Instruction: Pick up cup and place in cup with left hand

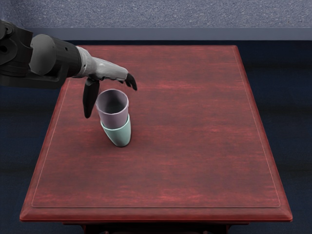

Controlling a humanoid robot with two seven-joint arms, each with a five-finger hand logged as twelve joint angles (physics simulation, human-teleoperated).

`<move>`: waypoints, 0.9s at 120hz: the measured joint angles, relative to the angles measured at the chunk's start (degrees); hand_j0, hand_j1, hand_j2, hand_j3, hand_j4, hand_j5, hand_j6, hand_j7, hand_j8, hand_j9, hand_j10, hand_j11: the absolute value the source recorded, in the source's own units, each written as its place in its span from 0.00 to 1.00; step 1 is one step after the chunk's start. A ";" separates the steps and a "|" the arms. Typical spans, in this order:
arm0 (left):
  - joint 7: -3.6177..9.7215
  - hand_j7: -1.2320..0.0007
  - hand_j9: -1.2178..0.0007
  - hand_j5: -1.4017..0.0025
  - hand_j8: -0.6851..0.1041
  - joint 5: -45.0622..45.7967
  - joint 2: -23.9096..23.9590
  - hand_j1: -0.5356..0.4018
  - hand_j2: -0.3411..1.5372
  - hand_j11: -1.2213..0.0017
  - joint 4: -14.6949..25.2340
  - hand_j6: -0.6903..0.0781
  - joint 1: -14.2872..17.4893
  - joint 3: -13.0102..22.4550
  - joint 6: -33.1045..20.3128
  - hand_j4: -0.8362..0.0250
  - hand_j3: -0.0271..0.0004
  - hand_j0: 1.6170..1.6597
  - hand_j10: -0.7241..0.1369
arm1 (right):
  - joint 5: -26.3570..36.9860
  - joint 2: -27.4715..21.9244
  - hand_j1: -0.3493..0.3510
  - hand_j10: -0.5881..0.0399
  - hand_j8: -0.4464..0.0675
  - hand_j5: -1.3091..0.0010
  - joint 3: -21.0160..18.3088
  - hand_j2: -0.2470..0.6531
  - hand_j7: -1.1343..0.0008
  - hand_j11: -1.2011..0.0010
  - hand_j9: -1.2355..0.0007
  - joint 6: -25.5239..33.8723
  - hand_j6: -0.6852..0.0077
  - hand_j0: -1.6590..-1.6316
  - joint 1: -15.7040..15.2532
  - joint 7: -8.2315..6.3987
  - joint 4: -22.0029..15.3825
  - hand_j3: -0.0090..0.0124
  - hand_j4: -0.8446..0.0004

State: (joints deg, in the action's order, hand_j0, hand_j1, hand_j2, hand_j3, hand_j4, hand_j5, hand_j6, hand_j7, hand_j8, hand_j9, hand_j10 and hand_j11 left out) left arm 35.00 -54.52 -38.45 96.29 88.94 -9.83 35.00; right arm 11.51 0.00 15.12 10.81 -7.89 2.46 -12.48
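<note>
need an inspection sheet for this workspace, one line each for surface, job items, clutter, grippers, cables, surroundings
surface: table with a red, wood-like top and a thin line running just inside its edge
job's things: pink-mauve cup partly inside the mint cup, mouth up; whether the stack leans is hard to judge
clutter: nothing seen
grippers: left hand open at the pink-mauve cup's rim, thumb to its left, fingers beyond it; contact cannot be told; right hand not in view
cables: nothing seen
surroundings: dark blue floor, speckled grey-blue wall beyond the table
</note>
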 joint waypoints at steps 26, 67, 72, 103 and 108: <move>0.00 0.91 0.91 0.92 0.79 0.26 -0.39 0.84 0.19 0.91 0.03 0.82 -0.33 -0.09 -0.01 0.88 0.99 0.95 0.75 | 0.00 0.00 0.04 0.90 0.82 0.97 0.00 0.27 0.97 0.97 0.97 0.00 0.95 0.04 -0.01 0.00 0.00 0.42 0.97; 0.00 0.98 0.98 0.98 0.85 13.82 -2.03 0.93 0.18 0.98 -7.75 0.88 -2.24 -4.20 -0.01 0.95 0.99 0.96 0.82 | 0.00 0.00 0.04 0.90 0.82 0.97 0.00 0.27 0.97 0.97 0.97 0.00 0.95 0.04 -0.01 0.00 0.00 0.42 0.97; 0.00 0.99 0.99 0.99 0.85 16.66 -4.35 0.93 0.18 0.99 -8.75 0.88 -2.78 -4.56 -0.01 0.96 0.99 0.96 0.83 | 0.00 0.00 0.04 0.90 0.82 0.97 0.00 0.27 0.97 0.97 0.97 0.00 0.95 0.04 -0.01 0.00 0.00 0.42 0.97; 0.00 1.00 1.00 0.99 0.86 27.69 -13.65 0.94 0.18 0.99 -10.71 0.89 -6.31 -5.27 0.00 0.96 0.99 0.96 0.83 | 0.00 0.00 0.04 0.90 0.82 0.97 0.00 0.27 0.97 0.97 0.97 0.00 0.95 0.04 -0.01 0.00 0.00 0.42 0.97; 0.00 1.00 1.00 1.00 0.86 29.80 -15.77 0.94 0.18 1.00 -10.79 0.89 -6.62 -5.27 0.01 0.96 0.99 0.96 0.83 | 0.00 0.00 0.04 0.90 0.82 0.97 0.00 0.27 0.97 0.97 0.97 0.00 0.95 0.04 -0.01 0.00 0.00 0.42 0.97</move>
State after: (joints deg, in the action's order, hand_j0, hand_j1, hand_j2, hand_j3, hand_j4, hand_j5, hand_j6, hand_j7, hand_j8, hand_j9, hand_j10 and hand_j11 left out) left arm 35.00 -24.71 -54.22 85.50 82.32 -15.10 35.02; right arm 11.52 0.00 15.12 10.81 -7.90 2.46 -12.48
